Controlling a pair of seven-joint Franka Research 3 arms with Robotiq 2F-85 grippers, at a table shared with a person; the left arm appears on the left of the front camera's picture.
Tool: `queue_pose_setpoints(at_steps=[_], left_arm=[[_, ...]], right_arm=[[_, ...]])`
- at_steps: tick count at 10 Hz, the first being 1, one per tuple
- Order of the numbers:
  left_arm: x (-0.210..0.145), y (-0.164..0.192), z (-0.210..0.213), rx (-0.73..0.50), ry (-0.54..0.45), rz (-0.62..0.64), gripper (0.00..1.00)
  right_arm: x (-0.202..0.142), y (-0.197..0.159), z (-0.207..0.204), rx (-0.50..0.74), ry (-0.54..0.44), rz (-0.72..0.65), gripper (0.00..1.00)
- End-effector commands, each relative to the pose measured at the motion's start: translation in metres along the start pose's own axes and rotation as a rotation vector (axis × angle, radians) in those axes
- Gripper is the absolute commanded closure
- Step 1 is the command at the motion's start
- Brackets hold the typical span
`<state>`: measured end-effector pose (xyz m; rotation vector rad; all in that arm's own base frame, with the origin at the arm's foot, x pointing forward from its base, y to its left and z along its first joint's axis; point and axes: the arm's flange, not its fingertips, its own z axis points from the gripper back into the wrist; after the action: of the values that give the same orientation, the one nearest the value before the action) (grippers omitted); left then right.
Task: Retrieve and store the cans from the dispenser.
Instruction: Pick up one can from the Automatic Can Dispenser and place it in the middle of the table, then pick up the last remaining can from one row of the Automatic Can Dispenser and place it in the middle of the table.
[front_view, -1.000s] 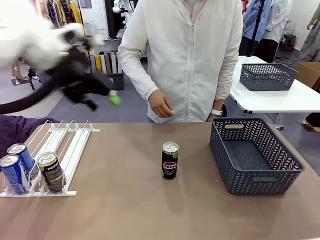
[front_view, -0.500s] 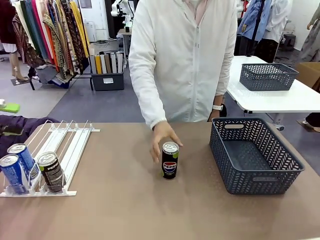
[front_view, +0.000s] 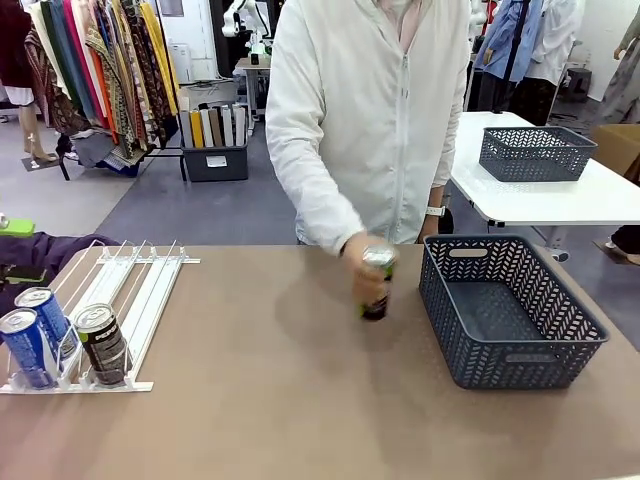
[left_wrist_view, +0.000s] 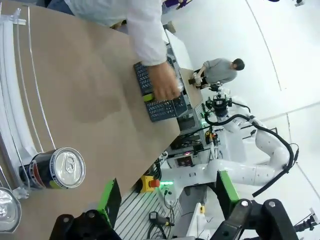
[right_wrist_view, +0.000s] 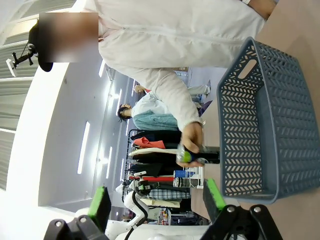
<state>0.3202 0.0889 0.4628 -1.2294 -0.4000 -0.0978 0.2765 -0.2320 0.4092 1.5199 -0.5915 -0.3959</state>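
Note:
At the table's left, the dispenser (front_view: 140, 290) holds three cans at its near end: two blue cans (front_view: 25, 348) (front_view: 45, 315) and a black can (front_view: 100, 343). The person's hand grips another black can (front_view: 377, 285), lifted and tilted just left of the grey mesh basket (front_view: 510, 310). My left gripper (left_wrist_view: 167, 195) hangs open off to the dispenser's (left_wrist_view: 10, 100) left; one of its green pads (front_view: 15, 226) pokes in at the front view's left edge. My right gripper (right_wrist_view: 157, 202) is open, facing the basket (right_wrist_view: 260, 125) and the held can (right_wrist_view: 200, 152).
A purple cloth (front_view: 40, 255) lies by the dispenser's far left. A second grey basket (front_view: 535, 152) sits on a white table behind the person. The person stands at the far edge, mid-table. Brown tabletop (front_view: 260, 400) lies bare between dispenser and basket.
My left arm swung out of the front view to the left. The person's hand reached down, took the black can from mid-table and carried it right toward the basket.

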Motion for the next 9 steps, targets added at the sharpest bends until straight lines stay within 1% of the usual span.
queue_pose_setpoints(at_steps=[1,8,9], left_arm=[[-0.0009,-0.006,0.0009,-0.011,-0.01,0.0,0.0],[-0.0009,-0.006,0.0009,-0.011,-0.01,0.0,0.0],[-0.0016,-0.0029,0.0021,0.007,0.002,-0.001,0.0]], right_arm=[[-0.0013,0.0041,0.0016,-0.002,0.012,-0.006,0.0],[-0.0013,0.0041,0.0016,-0.002,0.012,-0.006,0.0],[-0.0013,0.0041,0.0016,-0.002,0.012,-0.006,0.0]])
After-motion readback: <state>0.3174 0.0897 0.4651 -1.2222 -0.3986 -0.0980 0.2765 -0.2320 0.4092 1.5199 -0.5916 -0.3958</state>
